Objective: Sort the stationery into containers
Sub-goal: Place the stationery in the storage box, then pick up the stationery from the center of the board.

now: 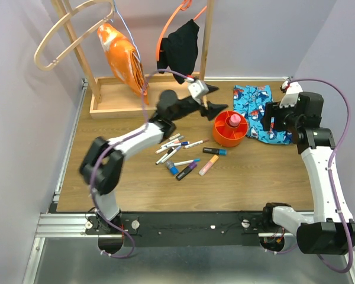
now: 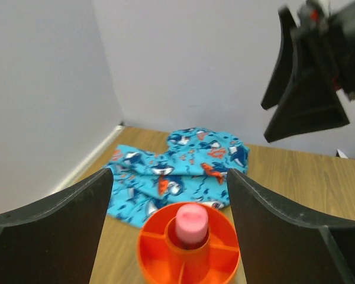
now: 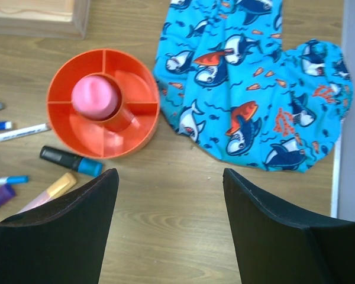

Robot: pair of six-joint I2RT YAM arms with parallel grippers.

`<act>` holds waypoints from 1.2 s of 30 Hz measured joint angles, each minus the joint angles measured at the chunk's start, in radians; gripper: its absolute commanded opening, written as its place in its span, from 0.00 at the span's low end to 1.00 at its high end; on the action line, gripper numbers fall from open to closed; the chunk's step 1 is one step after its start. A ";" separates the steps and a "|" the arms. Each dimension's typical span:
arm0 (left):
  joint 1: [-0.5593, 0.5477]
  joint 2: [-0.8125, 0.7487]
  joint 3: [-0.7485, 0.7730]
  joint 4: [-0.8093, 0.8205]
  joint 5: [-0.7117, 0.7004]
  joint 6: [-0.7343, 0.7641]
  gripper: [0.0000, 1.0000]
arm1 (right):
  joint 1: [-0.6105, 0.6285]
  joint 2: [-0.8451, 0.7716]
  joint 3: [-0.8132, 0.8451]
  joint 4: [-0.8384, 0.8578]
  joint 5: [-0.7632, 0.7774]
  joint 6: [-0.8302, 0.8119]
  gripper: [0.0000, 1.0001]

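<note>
Orange tub (image 1: 225,139), centre-right: pink tube (image 1: 231,120) is being carried upright in its middle cell. Pens (image 1: 186,161) are being shown scattered just left of it. Left gripper (image 1: 215,99), right gripper (image 1: 266,122): both are being held wide, empty.

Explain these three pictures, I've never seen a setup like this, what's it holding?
Two robot arms are bolted at the near edge of a table. The top view looks down on them: left arm, right arm. The other two come from wrist cameras; the black wedges are each arm's own jaws. Both pairs are open, holding nothing. On the table lie scattered pens and markers, an orange divided tub with a pink tube in its middle, and a shark-print cloth.
</note>
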 measured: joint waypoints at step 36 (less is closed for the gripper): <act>-0.079 -0.133 -0.151 -1.433 -0.254 0.252 0.55 | 0.000 -0.188 -0.210 -0.014 -0.114 0.106 0.79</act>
